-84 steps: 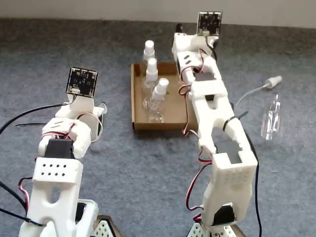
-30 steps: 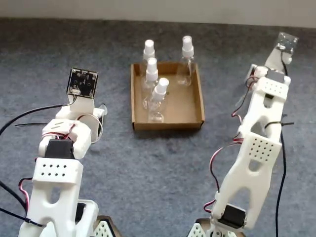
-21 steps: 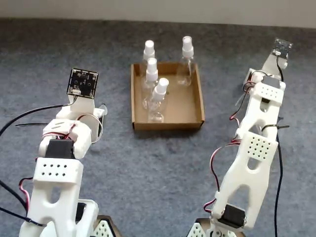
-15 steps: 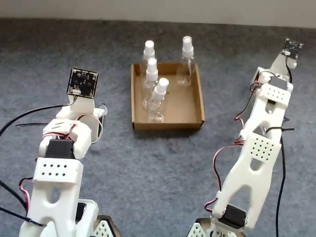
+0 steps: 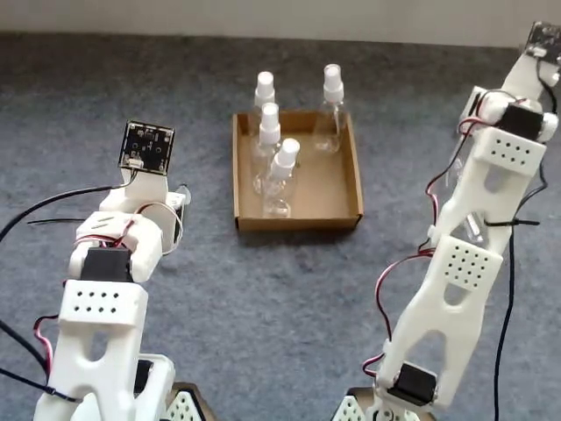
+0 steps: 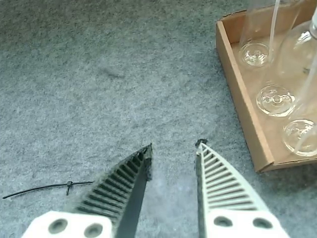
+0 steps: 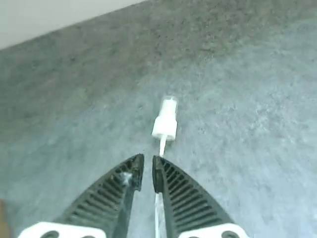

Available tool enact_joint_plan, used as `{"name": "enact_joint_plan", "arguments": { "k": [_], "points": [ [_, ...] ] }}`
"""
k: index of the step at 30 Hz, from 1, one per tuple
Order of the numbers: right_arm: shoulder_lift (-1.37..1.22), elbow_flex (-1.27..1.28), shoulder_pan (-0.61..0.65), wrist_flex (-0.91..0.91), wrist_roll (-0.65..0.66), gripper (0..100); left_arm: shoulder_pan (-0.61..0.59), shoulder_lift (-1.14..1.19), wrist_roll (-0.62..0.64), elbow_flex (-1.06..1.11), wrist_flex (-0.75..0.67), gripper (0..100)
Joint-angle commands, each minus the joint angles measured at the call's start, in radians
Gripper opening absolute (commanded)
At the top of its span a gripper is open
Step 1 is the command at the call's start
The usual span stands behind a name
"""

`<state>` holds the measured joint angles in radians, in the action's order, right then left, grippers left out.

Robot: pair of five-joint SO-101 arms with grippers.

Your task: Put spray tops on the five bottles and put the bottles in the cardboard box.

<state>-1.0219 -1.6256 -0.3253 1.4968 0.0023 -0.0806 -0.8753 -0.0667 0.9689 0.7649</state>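
The cardboard box (image 5: 344, 189) sits mid-table. Four capped clear bottles (image 5: 282, 175) stand in it, one of them in the far right corner (image 5: 330, 110), and the other three along its left side. A loose white spray top (image 7: 165, 119) lies on the carpet at the far right, its tube running back under my right gripper (image 7: 149, 166), whose fingers are shut to a thin slit. The right arm (image 5: 486, 202) stretches over an uncapped bottle (image 5: 474, 226), mostly hiding it. My left gripper (image 6: 173, 148) is open and empty above the carpet, left of the box (image 6: 242, 94).
A black cable tie (image 6: 49, 187) lies on the grey carpet near my left gripper. Black cables (image 5: 35, 219) trail off the left arm. A pale wall edge runs along the back of the carpet.
The right arm left a capped bottle standing in the box's far right corner and swung away to the far right, over the loose spray top. The left arm stayed still.
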Motion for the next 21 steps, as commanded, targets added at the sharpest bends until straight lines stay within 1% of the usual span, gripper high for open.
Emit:
{"name": "enact_joint_plan", "arguments": {
  "k": [1, 4, 6, 11, 13, 17, 21],
  "points": [
    [0.177, -0.077, 0.022, 0.054, 0.006, 0.5, 0.015, -0.004, -0.003, -0.005, -0.018, 14],
    [0.165, -0.065, 0.018, -0.024, 0.008, 1.2, 0.015, -0.004, -0.003, -0.005, -0.018, 14],
    [0.119, -0.042, 0.018, -0.094, 0.011, 4.6, 0.015, -0.004, -0.003, -0.005, -0.018, 14],
    [-0.048, -0.035, 0.016, -0.344, 0.006, 23.2, 0.015, -0.004, -0.003, 0.005, -0.023, 14],
    [-0.117, -0.036, 0.024, -0.440, 0.006, 27.7, 0.016, -0.004, -0.003, 0.012, -0.023, 14],
    [-0.234, -0.031, 0.025, -0.585, 0.009, 28.2, 0.016, -0.004, -0.003, 0.013, -0.025, 14],
    [-0.341, -0.030, 0.016, -0.661, 0.011, 28.2, 0.016, -0.004, -0.003, 0.015, -0.025, 14]
  ]
}}
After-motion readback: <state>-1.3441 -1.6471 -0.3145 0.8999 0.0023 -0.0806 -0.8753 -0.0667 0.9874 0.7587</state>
